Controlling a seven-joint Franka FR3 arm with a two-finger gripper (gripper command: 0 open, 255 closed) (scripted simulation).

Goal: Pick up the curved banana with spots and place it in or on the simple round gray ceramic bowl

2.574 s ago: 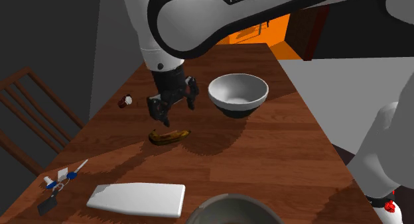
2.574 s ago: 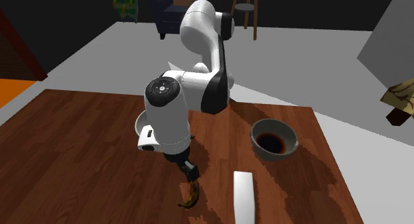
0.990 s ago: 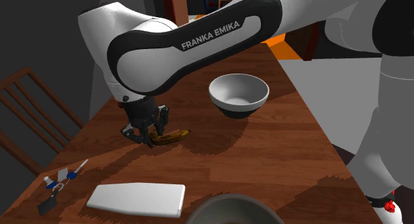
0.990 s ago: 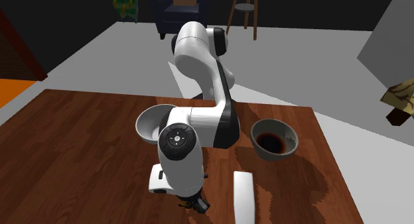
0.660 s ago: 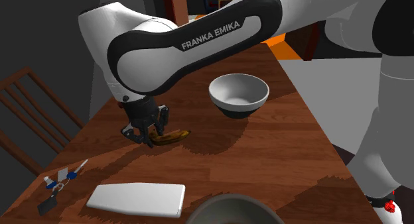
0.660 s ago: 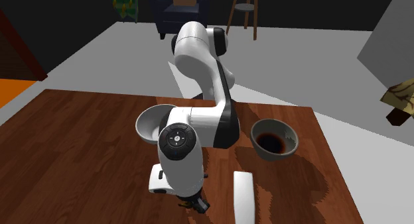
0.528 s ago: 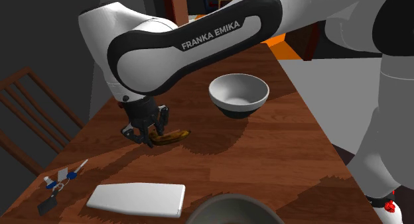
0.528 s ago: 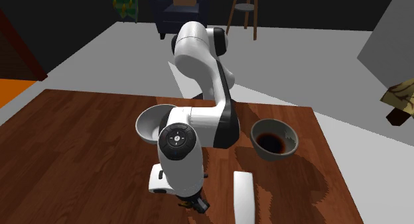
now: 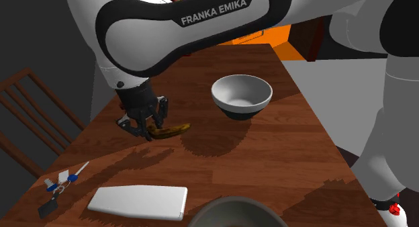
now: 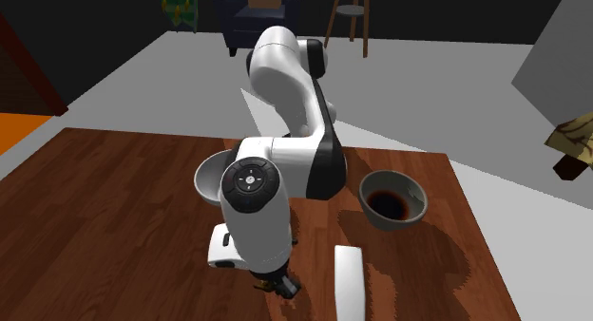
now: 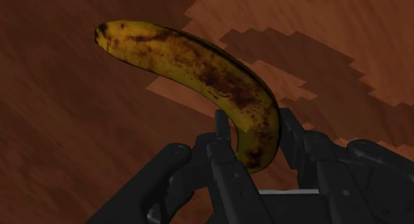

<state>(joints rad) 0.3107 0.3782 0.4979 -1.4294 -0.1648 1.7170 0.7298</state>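
Note:
A curved yellow banana (image 11: pixel 206 70) with brown spots is clasped at one end between my black fingers (image 11: pixel 222 140). My gripper (image 9: pixel 149 130) is shut on the banana (image 9: pixel 170 130), which hangs a little above the brown wooden table (image 9: pixel 268 158) and sticks out toward the shoulder view's right. The round bowl (image 9: pixel 241 95), pale inside and dark at its base, stands on the table to the right of the banana and farther back. In the second exterior view my gripper (image 10: pixel 279 286) sits low under the arm, and the bowl (image 10: pixel 211 177) is half hidden behind the arm.
A flat white slab (image 9: pixel 138 201) lies near the table's front edge. A second, darker bowl (image 10: pixel 391 200) stands close to my base. Small blue-and-white bits (image 9: pixel 60 184) lie at the front left corner. A wooden chair (image 9: pixel 27 118) stands beyond the left edge.
My gripper, shut on the banana, has risen and lifted it off the table. The arm has swung upward and slightly left in the shoulder view.

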